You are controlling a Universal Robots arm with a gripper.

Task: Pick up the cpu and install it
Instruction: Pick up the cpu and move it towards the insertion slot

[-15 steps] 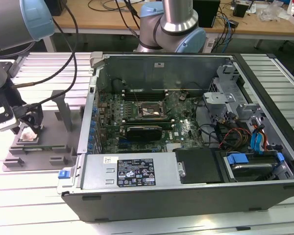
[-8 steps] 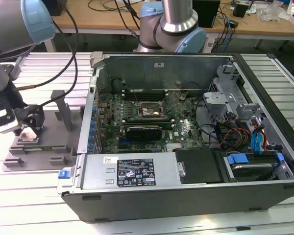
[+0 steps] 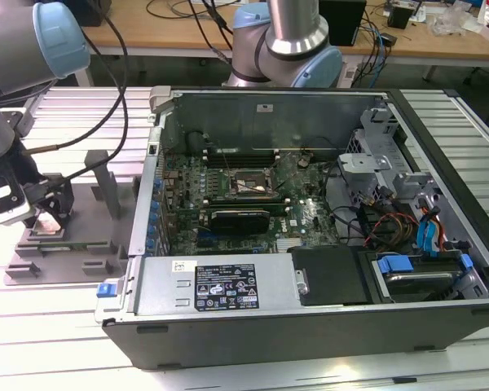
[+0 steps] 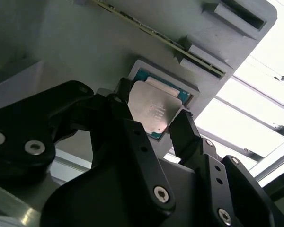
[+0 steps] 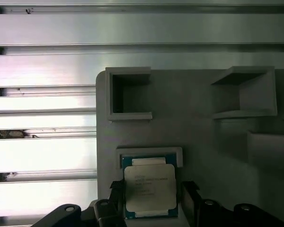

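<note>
Cpu [image 5: 149, 191] flat, silver face up, in grey tray [image 5: 194, 137] recess, hand [image 4: 151, 106] spread astride two opposite edges

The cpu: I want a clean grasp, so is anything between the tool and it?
Nothing visible does. The cpu lies in a recess of the grey tray; the tool straddles it, fingers beside two opposite edges.
</note>
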